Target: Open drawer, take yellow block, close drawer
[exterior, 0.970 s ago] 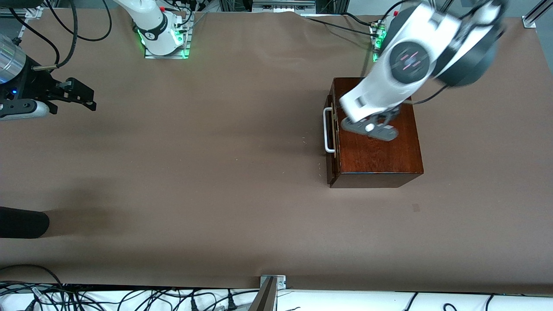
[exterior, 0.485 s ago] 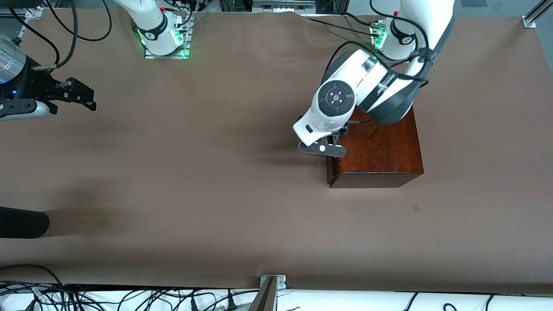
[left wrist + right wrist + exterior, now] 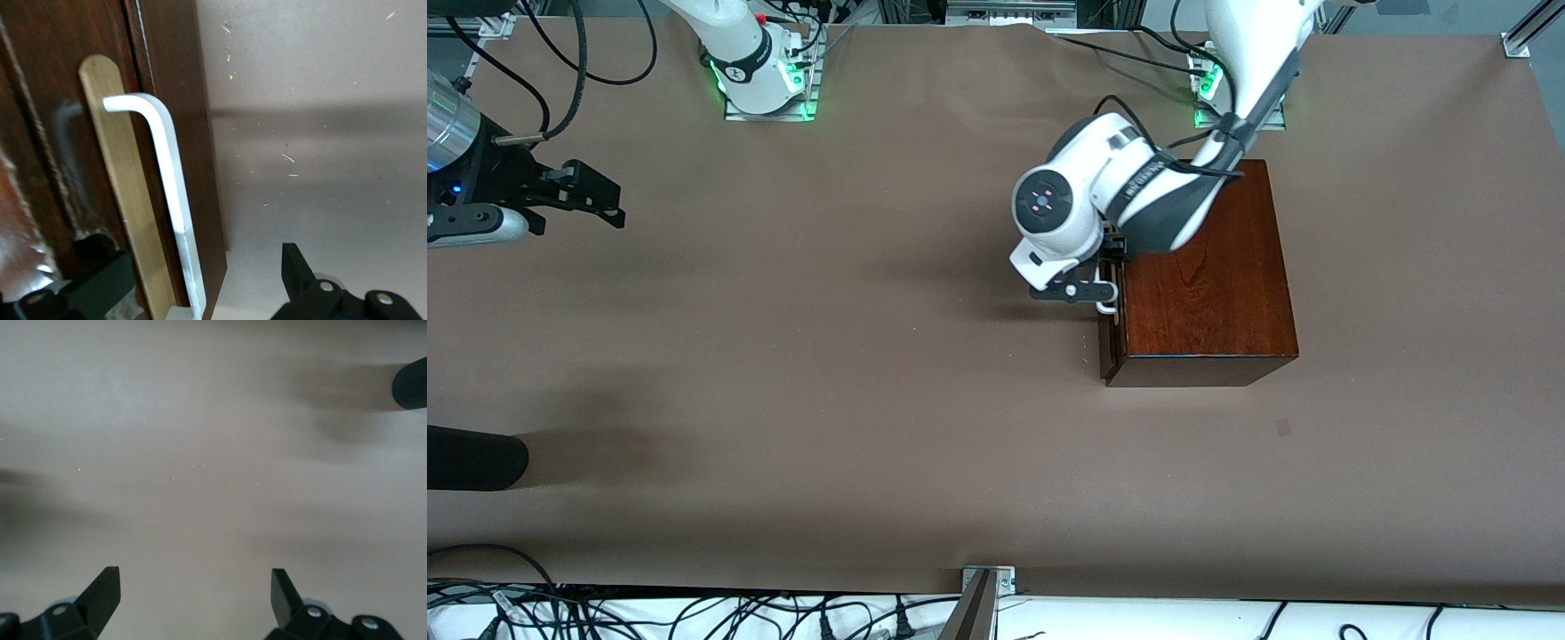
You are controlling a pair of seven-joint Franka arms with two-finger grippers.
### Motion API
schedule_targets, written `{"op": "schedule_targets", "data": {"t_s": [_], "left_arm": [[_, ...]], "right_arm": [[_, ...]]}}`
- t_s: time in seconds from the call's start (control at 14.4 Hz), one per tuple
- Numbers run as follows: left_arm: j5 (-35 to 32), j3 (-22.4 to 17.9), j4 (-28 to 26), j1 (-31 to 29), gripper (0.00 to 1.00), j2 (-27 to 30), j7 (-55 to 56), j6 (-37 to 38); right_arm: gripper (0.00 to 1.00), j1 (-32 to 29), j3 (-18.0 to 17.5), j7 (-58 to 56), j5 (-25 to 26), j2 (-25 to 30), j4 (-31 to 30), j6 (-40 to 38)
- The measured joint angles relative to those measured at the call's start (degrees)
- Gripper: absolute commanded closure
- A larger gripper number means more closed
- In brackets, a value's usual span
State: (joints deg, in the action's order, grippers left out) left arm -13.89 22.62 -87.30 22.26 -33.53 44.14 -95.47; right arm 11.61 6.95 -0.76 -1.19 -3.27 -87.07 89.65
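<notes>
Since half a second ago my left arm has drawn back toward its base and lowered, so more of the box's (image 3: 1199, 293) glossy top shows. A second ago my left gripper (image 3: 1110, 286) hung over the top of the box; now it sits at the drawer (image 3: 1107, 338) front, just right of centre in the front view. My right arm has not shifted at all and waits.

In the left wrist view my left gripper (image 3: 200, 283) is spread wide. One dark finger (image 3: 100, 283) is against the wood front, the other finger (image 3: 297, 267) is out over the table (image 3: 827, 356), and the handle (image 3: 170, 200) runs between them. I cannot tell whether either finger touches the bar.

The handle is a smooth white bar bent into a U with rounded corners, standing off a pale, flat wooden strip (image 3: 123, 187) with a rounded end. The drawer front is dark reddish-brown wood, polished enough to mirror a faint ghost of the bar. The drawer is shut, flush in the box, at the side of the box toward the right arm's end of the table. The yellow block is not visible in any view.

The table is a matte brown sheet, speckled with tiny pale flecks near the box.

My right gripper (image 3: 600, 200) hangs at the upper left of the front view over bare table. In the right wrist view its fingers (image 3: 103, 590) are wide apart and hold nothing.
</notes>
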Motion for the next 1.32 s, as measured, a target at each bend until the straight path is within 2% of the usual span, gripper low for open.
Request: {"op": "schedule_targets", "data": {"t_s": [0.48,1.04,1.32], "left_arm": [[-0.37,-0.02,-3.4,1.31,0.0,-0.3,4.21,-3.65],[-0.38,-0.07,-3.88,1.87,0.0,-0.95,5.2,-6.76],[-0.38,-0.06,-3.91,3.33,0.0,-1.06,7.09,-11.26]], "right_arm": [[0.0,0.0,0.0,0.0,0.0,0.0,0.0,0.0],[0.0,0.0,0.0,0.0,0.0,0.0,0.0,0.0],[0.0,0.0,-0.01,0.0,0.0,0.0,0.0,0.0]]}}
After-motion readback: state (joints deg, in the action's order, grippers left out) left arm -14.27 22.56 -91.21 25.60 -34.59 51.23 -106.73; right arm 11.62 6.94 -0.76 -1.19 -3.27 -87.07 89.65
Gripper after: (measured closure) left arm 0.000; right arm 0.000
